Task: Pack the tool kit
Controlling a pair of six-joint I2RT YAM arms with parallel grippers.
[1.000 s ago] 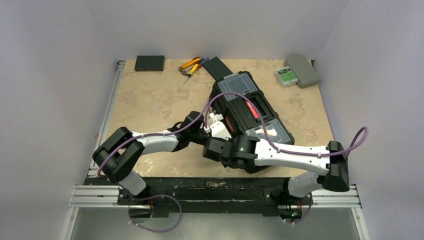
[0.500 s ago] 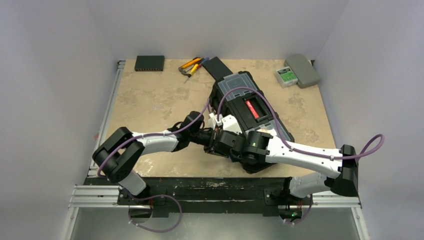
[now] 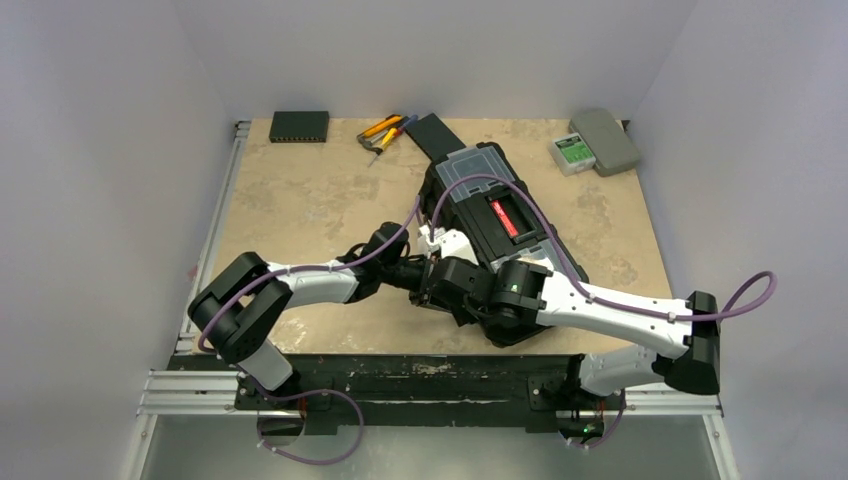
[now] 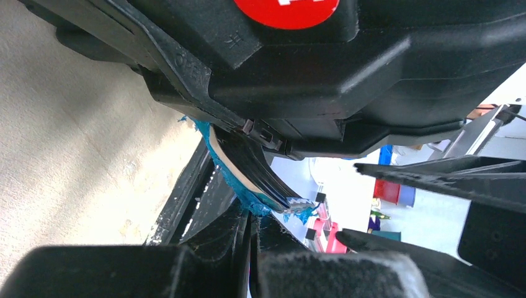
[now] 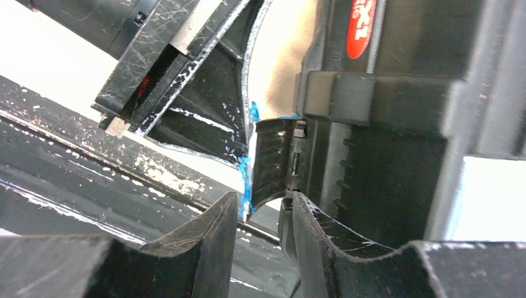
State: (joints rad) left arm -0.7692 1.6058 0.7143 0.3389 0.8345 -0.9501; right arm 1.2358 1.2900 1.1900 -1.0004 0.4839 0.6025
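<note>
The black toolbox [image 3: 478,195], lid down, lies slanted mid-table, with a red-labelled handle [image 3: 503,217] and a clear-lidded compartment [image 3: 470,166] at its far end. Both grippers meet at its near left side. My left gripper [image 4: 254,217] is shut, its tips against the lower end of a blue-edged black latch [image 4: 245,167] under the toolbox [image 4: 347,68]. My right gripper [image 5: 263,205] is open, its fingers either side of that latch's [image 5: 273,158] lower tip, a small gap showing. In the top view the left gripper [image 3: 437,264] and right gripper [image 3: 450,290] nearly touch. Yellow-black and red-handled hand tools [image 3: 385,133] lie at the back.
A flat black box [image 3: 300,125] sits at the back left, and a grey case [image 3: 608,138] with a green-labelled small case [image 3: 571,152] at the back right. A flat black piece [image 3: 432,133] lies behind the toolbox. The right forearm [image 3: 610,305] crosses the near right corner.
The right arm shifted slightly to the right over the toolbox's near end, keeping its gripper beside the left one. The left arm has barely moved.
</note>
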